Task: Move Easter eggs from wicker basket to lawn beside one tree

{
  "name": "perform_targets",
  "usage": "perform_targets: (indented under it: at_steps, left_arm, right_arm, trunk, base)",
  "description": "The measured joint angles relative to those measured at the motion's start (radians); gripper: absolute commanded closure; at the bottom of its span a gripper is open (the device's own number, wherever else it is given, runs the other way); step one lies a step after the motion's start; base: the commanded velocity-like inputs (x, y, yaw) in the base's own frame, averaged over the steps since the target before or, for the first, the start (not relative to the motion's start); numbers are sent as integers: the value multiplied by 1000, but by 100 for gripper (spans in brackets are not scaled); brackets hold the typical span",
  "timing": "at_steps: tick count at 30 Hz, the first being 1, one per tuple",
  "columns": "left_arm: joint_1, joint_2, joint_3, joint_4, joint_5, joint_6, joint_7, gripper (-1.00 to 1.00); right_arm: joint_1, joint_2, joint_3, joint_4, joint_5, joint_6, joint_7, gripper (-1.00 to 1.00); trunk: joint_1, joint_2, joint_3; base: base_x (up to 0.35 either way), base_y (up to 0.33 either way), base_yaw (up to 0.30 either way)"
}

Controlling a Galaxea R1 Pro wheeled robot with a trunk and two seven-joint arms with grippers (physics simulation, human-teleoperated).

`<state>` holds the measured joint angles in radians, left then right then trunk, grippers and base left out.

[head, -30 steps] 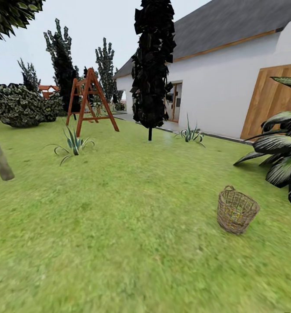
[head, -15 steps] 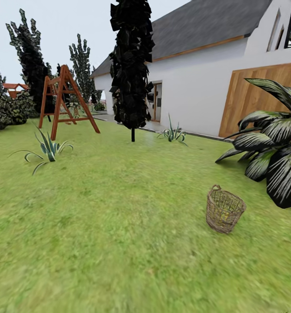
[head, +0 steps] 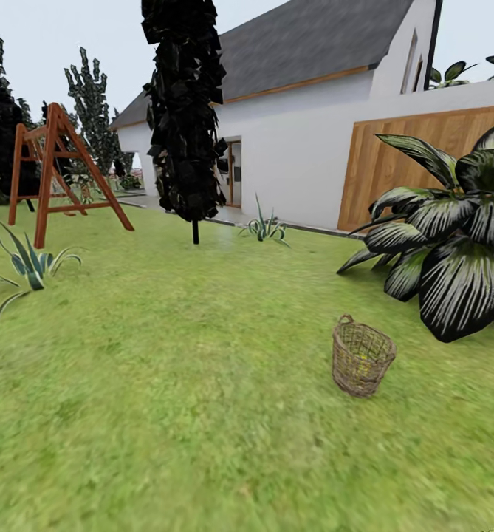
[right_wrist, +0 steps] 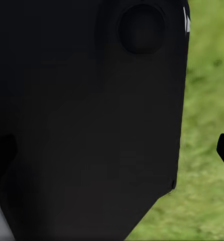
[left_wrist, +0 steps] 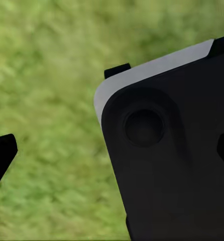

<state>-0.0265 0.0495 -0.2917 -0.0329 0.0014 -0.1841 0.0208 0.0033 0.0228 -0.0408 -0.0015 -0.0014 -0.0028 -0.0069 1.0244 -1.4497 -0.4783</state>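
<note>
From my head camera I look out over the flat, mottled green lawn (head: pixel 202 384) of the garden. The small round brown open-weave wicker basket (head: pixel 362 358) stands upright on the grass to my right and some way ahead, with a little loop handle at its far left rim. Through the weave I catch a faint yellowish patch inside, but it is too small and blurred for me to say whether it is eggs or how many.

Just beyond the basket, further right, spreads a low broad-leaved plant with dark, white-striped leaves (head: pixel 453 251); the two are near each other but apart. Well behind the basket rises a narrow tree with black foliage and a thin trunk (head: pixel 184 111), and behind that a white house with a grey roof (head: pixel 313 89) and a wooden-plank garage door (head: pixel 402 155). At my far left stands a reddish-brown wooden A-frame swing (head: pixel 55 170), with a spiky green plant (head: pixel 26 262) in front of it.

In my left wrist camera I see a dark housing with a pale edge (left_wrist: pixel 167 150) over blurred grass, and a black tip at either side of the picture. My right wrist camera gives a similar black body (right_wrist: pixel 92 115) against grass. From these I cannot tell how far either claw is open, nor whether it holds anything.
</note>
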Motion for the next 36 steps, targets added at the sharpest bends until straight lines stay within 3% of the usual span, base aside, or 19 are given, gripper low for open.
perform_targets:
  at_steps: [36]
  left_arm:
    - [0,0,0,0,0,0,-1,-100]
  right_arm:
    - [0,1,-3,0,0,0,0,-100]
  trunk:
    - [0,0,0]
  base:
    - [302,198,-276]
